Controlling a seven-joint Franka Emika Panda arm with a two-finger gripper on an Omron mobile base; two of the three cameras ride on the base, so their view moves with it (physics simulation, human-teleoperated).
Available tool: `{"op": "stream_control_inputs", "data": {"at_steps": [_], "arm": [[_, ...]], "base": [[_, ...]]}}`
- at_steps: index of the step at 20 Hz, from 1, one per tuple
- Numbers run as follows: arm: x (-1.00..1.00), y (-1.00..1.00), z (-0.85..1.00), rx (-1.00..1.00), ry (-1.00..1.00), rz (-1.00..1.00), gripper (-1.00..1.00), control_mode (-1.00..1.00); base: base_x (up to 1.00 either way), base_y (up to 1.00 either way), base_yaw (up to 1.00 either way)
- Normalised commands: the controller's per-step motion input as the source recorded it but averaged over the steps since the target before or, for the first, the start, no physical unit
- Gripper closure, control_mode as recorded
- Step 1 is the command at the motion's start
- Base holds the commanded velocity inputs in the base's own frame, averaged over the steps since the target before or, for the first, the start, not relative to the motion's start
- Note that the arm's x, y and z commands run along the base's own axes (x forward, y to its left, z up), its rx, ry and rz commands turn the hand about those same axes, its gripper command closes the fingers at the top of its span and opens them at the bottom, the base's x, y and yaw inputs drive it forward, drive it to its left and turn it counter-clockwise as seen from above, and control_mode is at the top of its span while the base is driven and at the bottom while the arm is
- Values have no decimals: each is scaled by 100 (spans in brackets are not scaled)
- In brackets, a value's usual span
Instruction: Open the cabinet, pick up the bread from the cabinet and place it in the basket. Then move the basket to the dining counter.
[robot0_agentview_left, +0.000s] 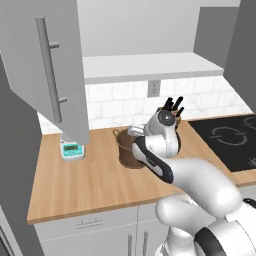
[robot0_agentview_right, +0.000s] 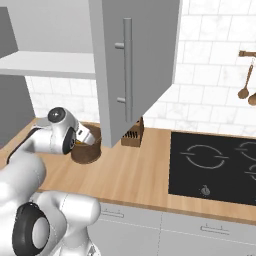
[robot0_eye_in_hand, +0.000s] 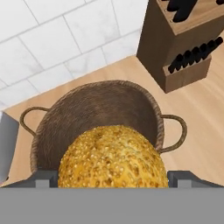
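Bread lies nearest in the hand view, a golden seeded lump held between the two dark tips of my tool, so I judge the tool is gripping it. Just behind and under it is the open mouth of the basket, which stands on the wooden desk near the tiled wall. To the right of the basket stands the knife block.

The cabinet is already open, its doors swung out. So opening and picking look done. What is left, I think, is to release the bread into the basket, then carry the basket to the dining counter.
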Motion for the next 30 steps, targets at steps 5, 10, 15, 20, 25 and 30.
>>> {"op": "stream_control_inputs", "data": {"at_steps": [5, 10, 15, 20, 25, 30], "arm": [[31, 0, -2, 0, 1, 0, 100, -100], [40, 1, -27, 0, 1, 0, 100, -100], [43, 11, -47, 0, 4, 0, 100, -100], [35, 9, -43, 0, 5, 0, 100, -100], [29, 4, -32, 0, 5, 0, 100, -100], [5, 25, -41, 0, 6, 0, -100, -100]], "base": [[0, 0, 0], [0, 0, 0], [0, 0, 0], [0, 0, 0], [0, 0, 0], [0, 0, 0]]}}
